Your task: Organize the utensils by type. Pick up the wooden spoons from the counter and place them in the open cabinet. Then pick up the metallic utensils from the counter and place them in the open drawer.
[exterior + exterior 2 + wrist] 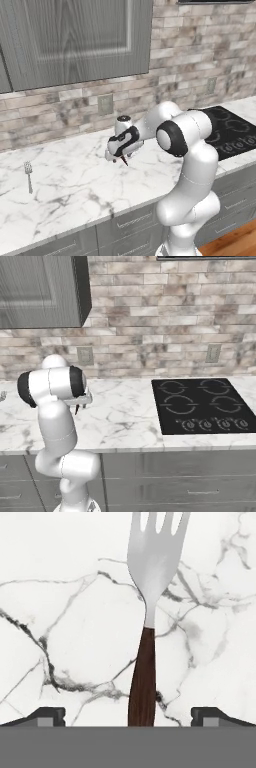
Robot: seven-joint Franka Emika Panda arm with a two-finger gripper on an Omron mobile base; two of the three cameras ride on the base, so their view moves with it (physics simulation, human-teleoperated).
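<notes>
- Gripper (128, 716) points down at the white marble counter (75, 192), left of the black cooktop (232, 131).
- A fork (150, 587) with silver tines and a dark brown handle lies flat on the counter, directly under the hand.
- The handle runs between the two fingertips (47, 715), and the tines point away from the hand.
- The jaws are spread wide, one on each side of the handle, and touch nothing.
- A second fork (28, 176), small and all silver, lies well apart, far along the counter on the arm's left side.
- The step in hand appears to be grasping a metal utensil for the drawer.
- To do it well, come straight down with the handle centred.
- The fork lies thin and low, so the tips should nearly reach the marble before pinching.
- A crooked close could slide or spin it away.
</notes>
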